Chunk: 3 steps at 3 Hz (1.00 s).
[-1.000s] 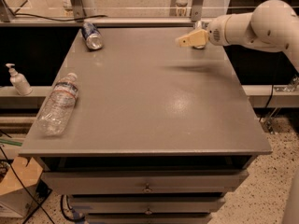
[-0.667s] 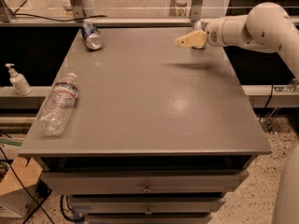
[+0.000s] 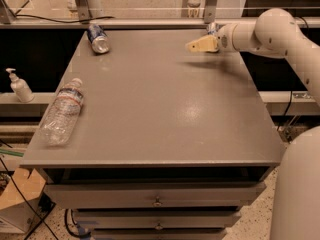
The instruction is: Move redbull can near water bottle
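At the table's (image 3: pixel 160 114) far-right edge hovered the gripper (image 3: pixel 196 46), grip unreadable, redbull can (image 3: pixel 212 28) just behind. Water bottle (image 3: pixel 62 111) lay well apart, left edge.

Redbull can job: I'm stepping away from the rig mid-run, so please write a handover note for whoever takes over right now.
End effector: hovering over the table's far right, just in front of the redbull can, which is partly hidden behind it.
Water bottle: on its side at the table's left edge.
Done: nothing placed; can and bottle are on opposite sides.
Left: grasp the can, carry it across, set it by the bottle. Ignore the fatter dark-blue can at the far left.
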Motion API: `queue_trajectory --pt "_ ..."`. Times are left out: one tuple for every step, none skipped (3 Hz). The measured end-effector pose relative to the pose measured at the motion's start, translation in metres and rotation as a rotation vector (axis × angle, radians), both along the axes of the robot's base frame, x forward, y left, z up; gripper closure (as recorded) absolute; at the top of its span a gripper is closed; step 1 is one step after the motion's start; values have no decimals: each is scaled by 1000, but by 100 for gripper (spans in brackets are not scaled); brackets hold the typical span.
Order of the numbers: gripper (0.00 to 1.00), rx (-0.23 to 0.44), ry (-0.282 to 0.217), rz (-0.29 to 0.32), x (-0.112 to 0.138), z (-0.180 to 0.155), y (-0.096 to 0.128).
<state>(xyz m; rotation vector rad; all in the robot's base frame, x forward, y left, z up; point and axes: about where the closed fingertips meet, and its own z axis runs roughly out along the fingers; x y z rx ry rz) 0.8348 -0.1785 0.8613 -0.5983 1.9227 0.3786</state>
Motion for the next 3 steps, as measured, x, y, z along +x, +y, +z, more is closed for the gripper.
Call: queue_trajectory --pt "0 11 20 -26 14 -11 -6" --pt "17 9 20 -42 20 -14 -13" --pt "39 -20 3 -28 20 -9 -13"
